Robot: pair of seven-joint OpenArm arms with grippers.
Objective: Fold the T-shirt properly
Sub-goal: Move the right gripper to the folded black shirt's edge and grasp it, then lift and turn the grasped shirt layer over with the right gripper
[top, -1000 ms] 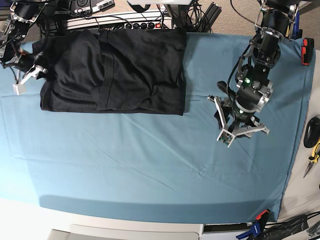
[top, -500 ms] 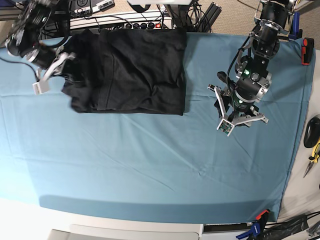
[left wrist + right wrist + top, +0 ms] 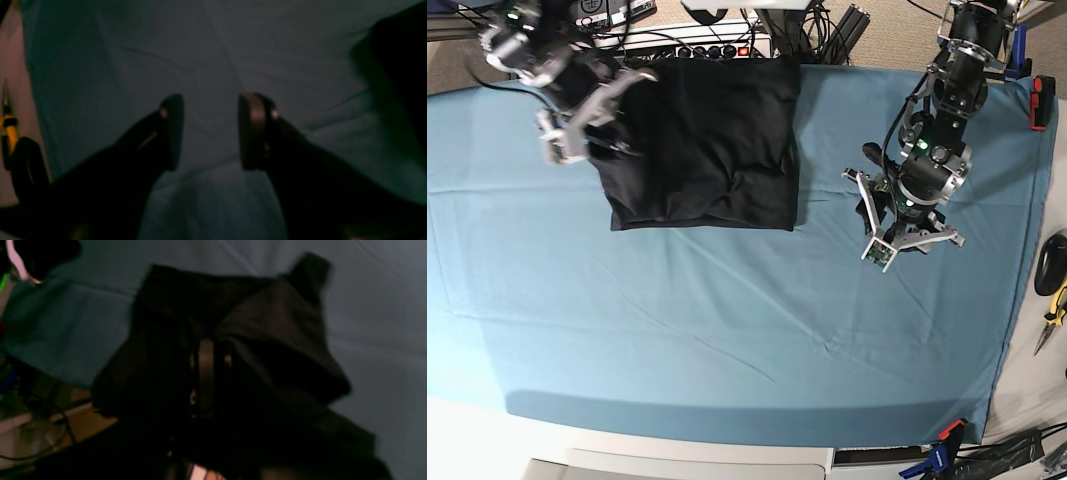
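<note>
The black T-shirt (image 3: pixel 712 140) lies folded into a rough rectangle at the back of the teal table cloth (image 3: pixel 727 330), plain side up. My right gripper (image 3: pixel 592 120) hangs over the shirt's left edge, shut on a bunch of the black fabric. In the right wrist view the fingers (image 3: pixel 205 373) pinch the T-shirt (image 3: pixel 273 340), which drapes around them. My left gripper (image 3: pixel 914 248) hovers over bare cloth to the right of the shirt, open and holding nothing. In the left wrist view its gripper (image 3: pixel 210 133) shows a wide gap over the cloth, with the T-shirt (image 3: pixel 403 53) at the right edge.
A power strip (image 3: pixel 677 45) with cables lies behind the table's back edge. Yellow-handled pliers (image 3: pixel 1055 310) and a black object (image 3: pixel 1052 262) rest off the cloth at the right. A red clamp (image 3: pixel 1039 100) and a blue clamp (image 3: pixel 942 452) grip the cloth's edges.
My right gripper has swung from the far left toward the right, carrying the shirt's left part over the rest. The shirt now looks narrower. The left arm has hardly moved.
</note>
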